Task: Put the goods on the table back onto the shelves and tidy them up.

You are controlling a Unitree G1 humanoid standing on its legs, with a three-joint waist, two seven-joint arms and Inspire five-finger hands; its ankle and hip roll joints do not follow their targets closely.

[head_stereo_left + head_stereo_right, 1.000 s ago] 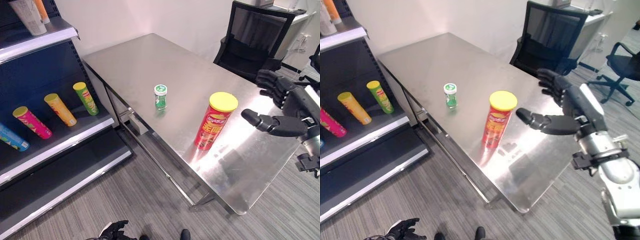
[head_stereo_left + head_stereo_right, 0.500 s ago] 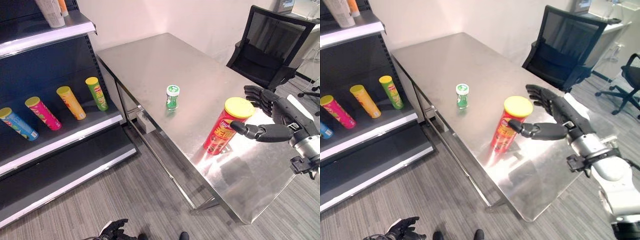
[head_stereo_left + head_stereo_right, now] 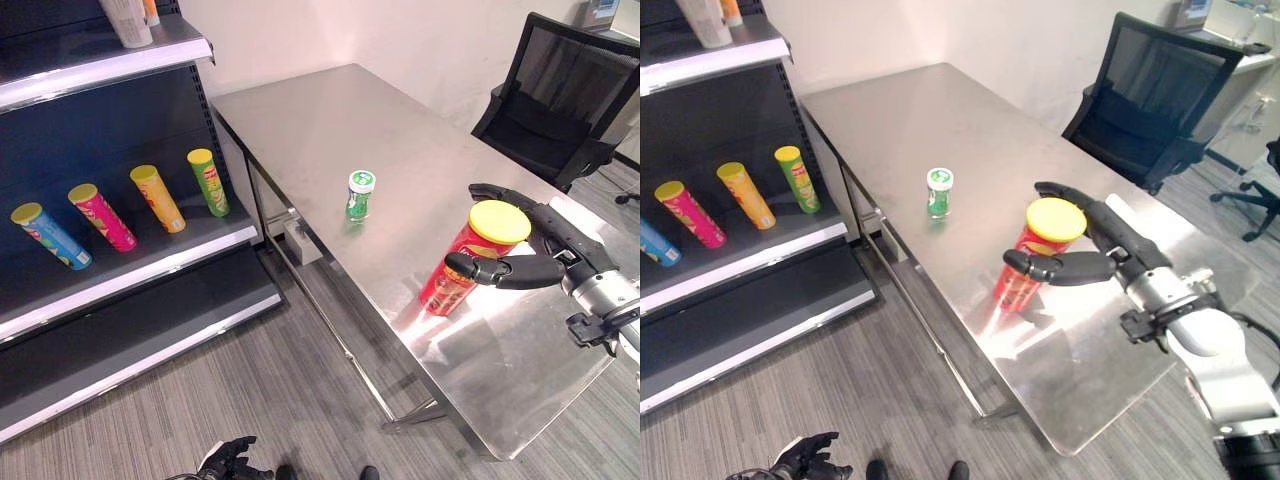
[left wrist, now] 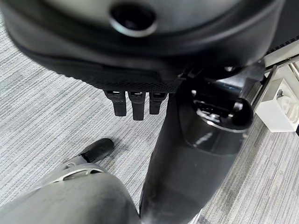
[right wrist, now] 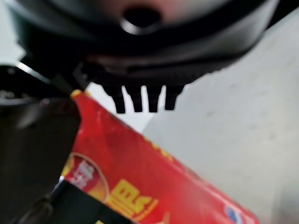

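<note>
The right hand (image 3: 1095,262) reaches in from about 4 o'clock over the steel desk (image 3: 330,120), its forearm level above the surface, and brackets the red chip can (image 3: 1032,262) with the yellow lid: the thumb lies across the can's near face partway down, the fingers (image 3: 1065,192) curve around the far side by the lid, touching or nearly so, not yet clamped tight as far as the head views tell. In the right wrist view the can's red wall sits right against the palm. The can stands upright, leaning slightly, near the desk's front long edge, with bare steel toward 5 o'clock of it. The small green jar (image 3: 359,195) with a white cap stands upright at about 10 o'clock of the can, well apart from it and also close to that front edge. The left hand (image 3: 228,462) hangs low at 6 o'clock over the grey carpet, fingers loosely curled around nothing. At 9 o'clock the dark shelves (image 3: 150,255) carry a blue can (image 3: 50,235), pink can (image 3: 102,217), orange can (image 3: 157,198) and green can (image 3: 208,182) standing side by side, with free shelf below them. A black office chair (image 3: 1140,110) stands at 1 o'clock behind the desk.
</note>
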